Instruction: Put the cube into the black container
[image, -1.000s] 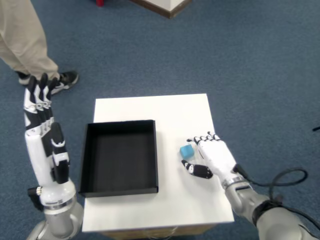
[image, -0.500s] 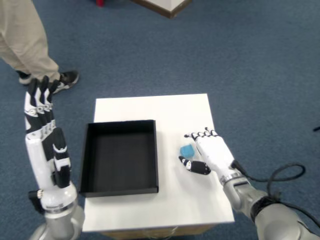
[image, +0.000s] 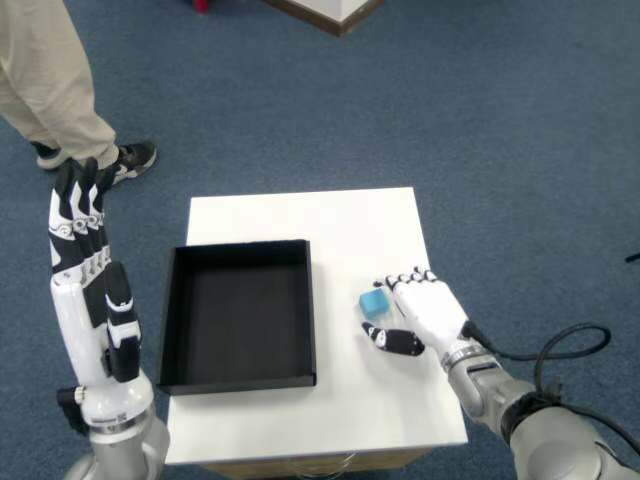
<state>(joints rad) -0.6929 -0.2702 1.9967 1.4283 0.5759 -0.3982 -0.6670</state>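
Resting on the white table (image: 340, 225), the small blue cube (image: 372, 301) sits right of the black container (image: 240, 372). It appears light and rigid; pinch opposite flat faces. Right hand (image: 425, 312) flanks it, fingers apart, holding nothing.

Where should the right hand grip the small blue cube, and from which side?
Probably pinch the small blue cube across two opposite side faces, coming from its right, where the right hand already sits. It rests flat on the white table, thumb just below it.

bare table (image: 350, 235) around black container (image: 240, 314)
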